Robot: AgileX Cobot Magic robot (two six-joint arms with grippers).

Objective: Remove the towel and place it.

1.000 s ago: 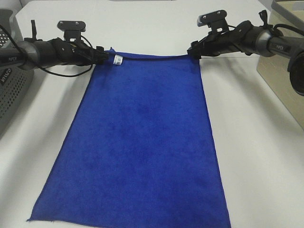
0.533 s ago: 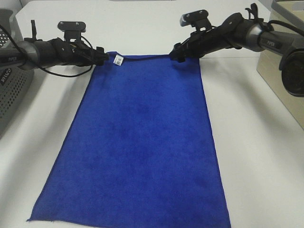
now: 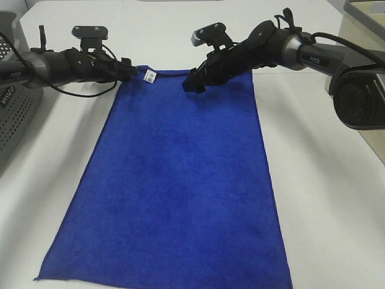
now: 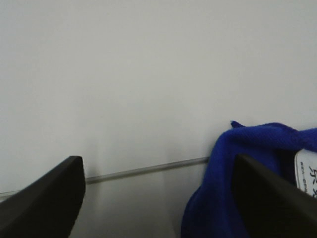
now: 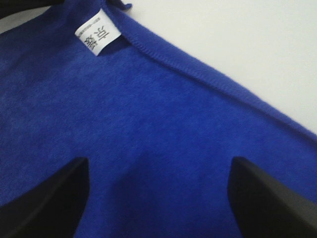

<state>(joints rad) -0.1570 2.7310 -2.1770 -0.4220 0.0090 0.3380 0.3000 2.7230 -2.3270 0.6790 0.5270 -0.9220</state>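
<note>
Exterior high view: royal-blue plush microfibre rectangular towel lies flat on the white matte tabletop, stitched hem along its far edge, small white printed tag at its far corner. Left gripper sits at that tagged corner; left wrist view shows wide-parted jaws with bunched blue pile against one finger, grip not confirmed. Right gripper hovers over the towel's far edge, beside the tag, jaws spread, holding nothing. Grey perforated plastic basket sits well apart from the towel.
</note>
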